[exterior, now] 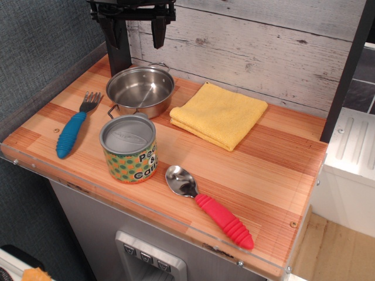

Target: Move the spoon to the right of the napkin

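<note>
Gripper [136,30] top cut off; can [129,149] label seemingly partly hidden.

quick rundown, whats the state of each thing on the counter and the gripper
gripper: open, empty, raised above the pot
steel pot: upright, empty
can: upright, lid on
spoon: lying flat near the front edge, bowl up, untouched
napkin: folded, flat, nothing on it
fork: lying flat at the left, tines toward the back
</note>
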Controlling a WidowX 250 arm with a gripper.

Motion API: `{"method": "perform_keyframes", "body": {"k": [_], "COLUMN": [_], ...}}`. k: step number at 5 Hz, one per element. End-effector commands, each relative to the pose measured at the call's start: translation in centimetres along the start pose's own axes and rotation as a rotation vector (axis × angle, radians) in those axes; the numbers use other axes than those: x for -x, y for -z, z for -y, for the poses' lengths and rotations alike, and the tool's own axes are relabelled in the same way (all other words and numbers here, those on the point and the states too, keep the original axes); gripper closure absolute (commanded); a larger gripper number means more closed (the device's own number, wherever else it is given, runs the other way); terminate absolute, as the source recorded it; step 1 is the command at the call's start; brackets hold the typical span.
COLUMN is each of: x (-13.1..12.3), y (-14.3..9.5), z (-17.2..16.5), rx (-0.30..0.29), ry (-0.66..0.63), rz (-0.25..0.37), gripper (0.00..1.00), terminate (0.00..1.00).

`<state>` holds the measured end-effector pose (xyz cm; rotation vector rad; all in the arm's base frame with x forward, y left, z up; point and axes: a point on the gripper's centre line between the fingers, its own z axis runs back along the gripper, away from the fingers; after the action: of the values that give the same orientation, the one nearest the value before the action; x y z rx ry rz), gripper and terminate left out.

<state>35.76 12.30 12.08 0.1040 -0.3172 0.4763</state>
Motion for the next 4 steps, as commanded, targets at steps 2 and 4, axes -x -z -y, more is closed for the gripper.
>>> {"method": "perform_keyframes", "body": {"k": [2,4], "x": [0.9,3.6], "y": [-0.9,-2.4], "z": [0.6,3.2], "rx": [0.015,0.018], "ry": [0.017,0.035], "rz": [-0.024,-0.027], "gripper": [0.0,0.0], "terminate": [0.0,0.0]}}
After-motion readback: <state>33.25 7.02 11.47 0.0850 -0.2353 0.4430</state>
